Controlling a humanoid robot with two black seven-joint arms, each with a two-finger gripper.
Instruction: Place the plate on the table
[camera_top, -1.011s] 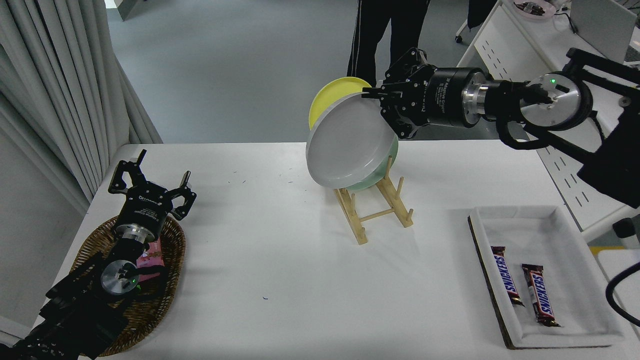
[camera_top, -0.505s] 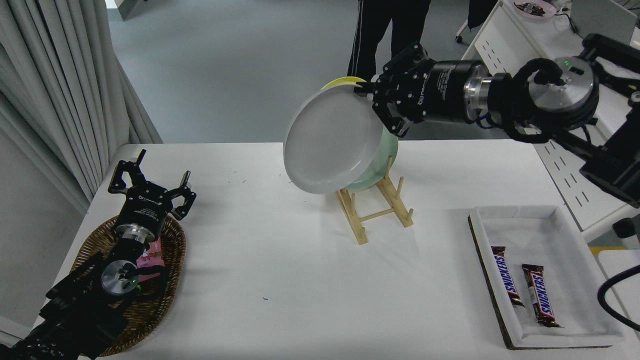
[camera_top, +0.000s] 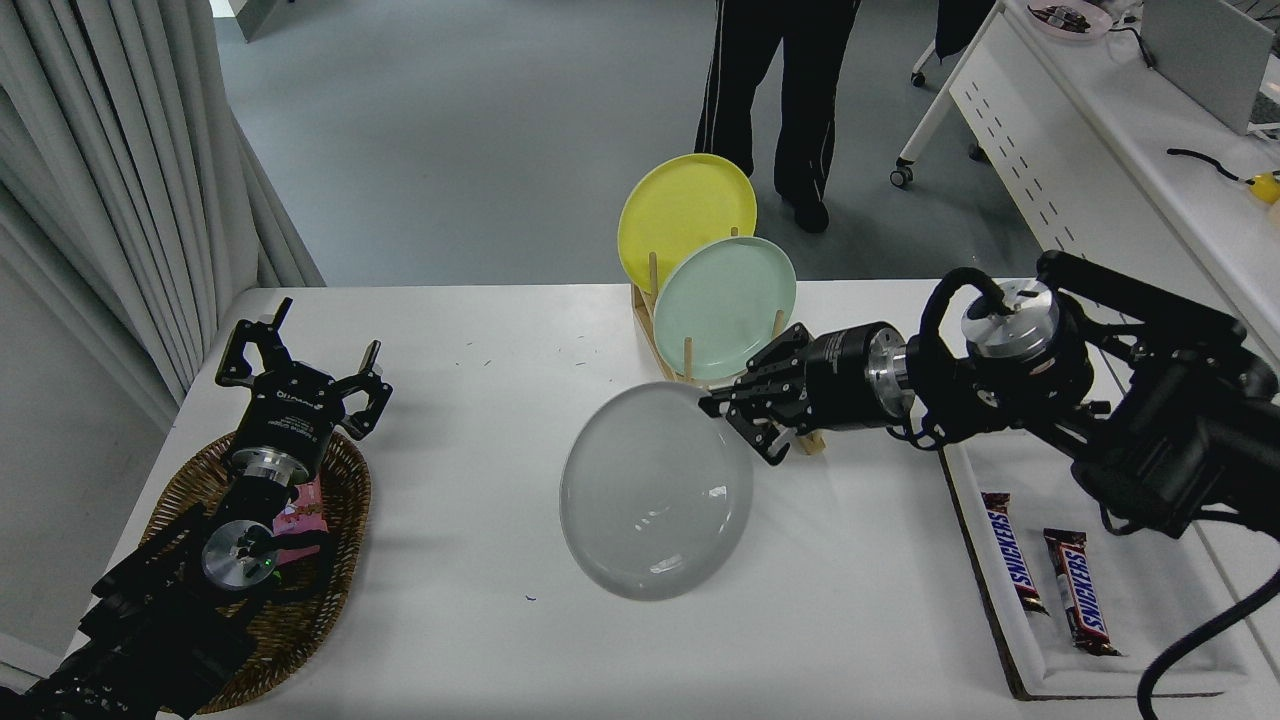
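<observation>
Right at the plate's (camera_top: 655, 490) upper right rim, the right gripper's (camera_top: 738, 418) black fingers are clamped on the edge, holding the light grey plate low over the table (camera_top: 500, 640), in front of the wooden rack (camera_top: 700, 375); whether its lower edge touches the white top cannot be told. Behind it, a mint green plate (camera_top: 725, 305) and a yellow plate (camera_top: 685, 210) stand upright in the rack. To the right, a white tray (camera_top: 1150, 640) holds two bars (camera_top: 1050, 570) whose wrappers read SNICKERS. At lower left, the left gripper (camera_top: 300, 385) is parked above a wicker basket (camera_top: 300, 600), fingers spread apart, with faint unreadable lettering on its body. A person's dark trouser legs (camera_top: 775, 90) stand beyond the far edge.
</observation>
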